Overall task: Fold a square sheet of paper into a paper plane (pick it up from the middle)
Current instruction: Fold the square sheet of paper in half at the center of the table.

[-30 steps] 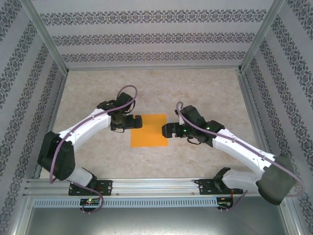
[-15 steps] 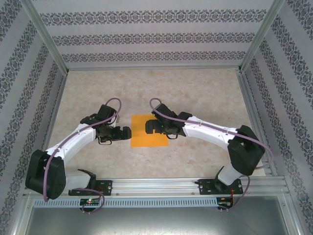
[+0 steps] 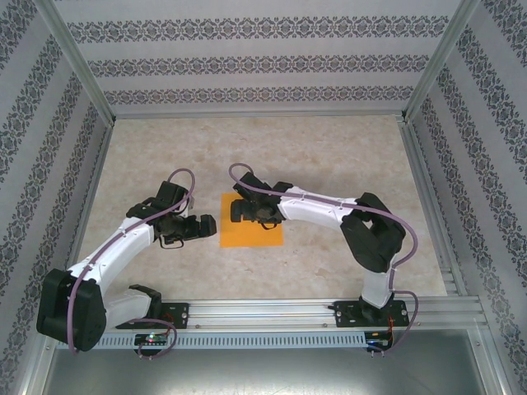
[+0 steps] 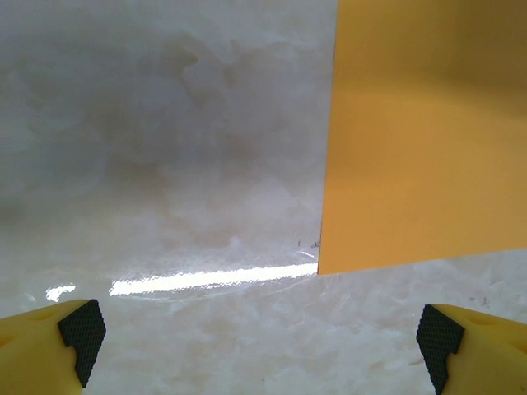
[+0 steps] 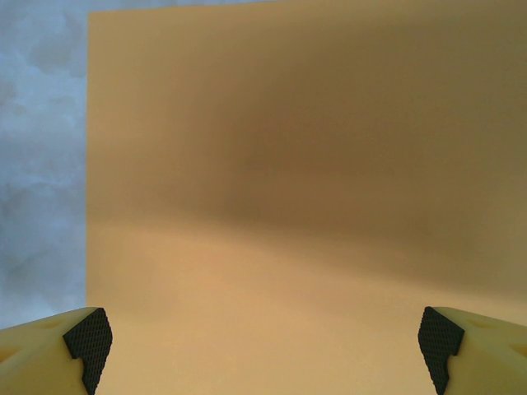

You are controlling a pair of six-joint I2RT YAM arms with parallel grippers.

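Moved: right gripper (image 3: 237, 211) was sitting off the right edge of the square sheet of thin orange-yellow paper (image 3: 251, 234) a second ago. Now it's swung all the way across and hangs over the sheet's far-left part. The left gripper (image 3: 206, 224) has backed off the sheet's left edge a bit too.

Left gripper: just left of the sheet, not touching it and pointing at its left side. In the wrist cam (image 4: 259, 341) the yellow fingers with black pads (image 4: 82, 329) are spread wide with nothing between them. The sheet's near-left corner (image 4: 420, 140) is ahead and to the right.

Sheet: lying flat and unfolded, far as I can see, with sharp straight edges.

Right gripper: above the sheet's far half. Its wrist cam (image 5: 263, 346) shows the jaws wide apart and gripping nothing, and the sheet (image 5: 305, 164) fills most of the space ahead with a soft shadow band across it. Can't tell if the tips touch the paper.

Tabletop: glossy beige marbled surface (image 3: 329, 156) all around the sheet, also in the left wrist cam (image 4: 165, 123).

Walls: grey-patterned white panels (image 3: 263, 66) well beyond the sheet's far edge.
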